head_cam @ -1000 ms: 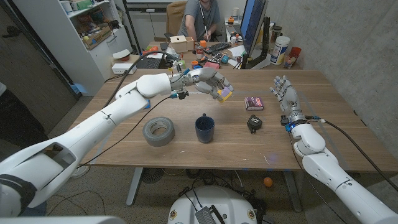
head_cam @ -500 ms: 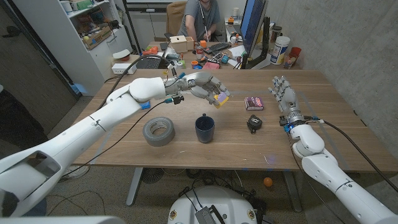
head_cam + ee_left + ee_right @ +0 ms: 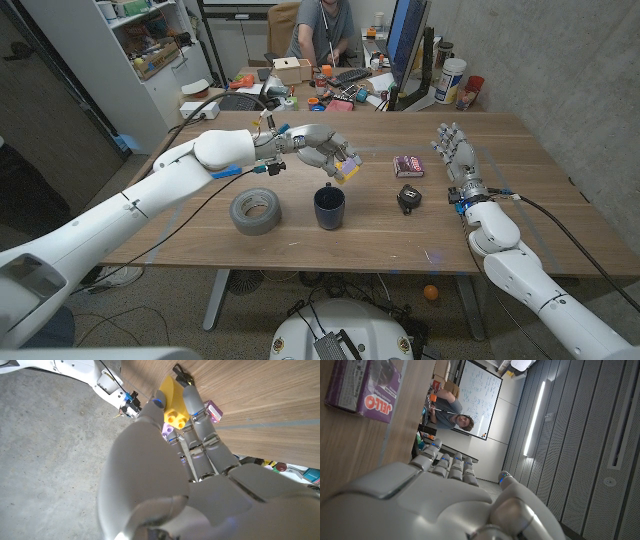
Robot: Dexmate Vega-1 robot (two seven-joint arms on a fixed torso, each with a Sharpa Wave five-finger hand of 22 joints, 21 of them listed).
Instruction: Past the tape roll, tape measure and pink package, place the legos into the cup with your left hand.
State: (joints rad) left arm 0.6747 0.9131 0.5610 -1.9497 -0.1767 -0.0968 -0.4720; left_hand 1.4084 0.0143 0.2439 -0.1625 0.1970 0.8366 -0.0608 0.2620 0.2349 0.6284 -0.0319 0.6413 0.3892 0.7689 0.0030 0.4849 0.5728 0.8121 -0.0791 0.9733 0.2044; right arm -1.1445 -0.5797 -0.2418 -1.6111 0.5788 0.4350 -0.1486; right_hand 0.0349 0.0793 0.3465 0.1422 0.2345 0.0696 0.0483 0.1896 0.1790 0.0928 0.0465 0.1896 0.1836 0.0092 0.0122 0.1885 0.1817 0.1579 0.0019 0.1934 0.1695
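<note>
The left hand (image 3: 318, 147) gripped studded yellow-and-purple legos (image 3: 347, 169) above the round dark-blue cup (image 3: 329, 206), at its 1 o'clock. The right hand (image 3: 453, 152) stood empty, fingers apart, above the woodgrain tabletop (image 3: 520, 140).

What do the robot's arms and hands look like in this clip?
Both arms have glossy white rounded shells. The left hand and right hand are grey metallic with segmented fingers and blue accents. Black cables run along each forearm, and the wrists carry small blue fittings.

Cluttered desk (image 3: 330, 85), white shelving (image 3: 150, 50)
</note>
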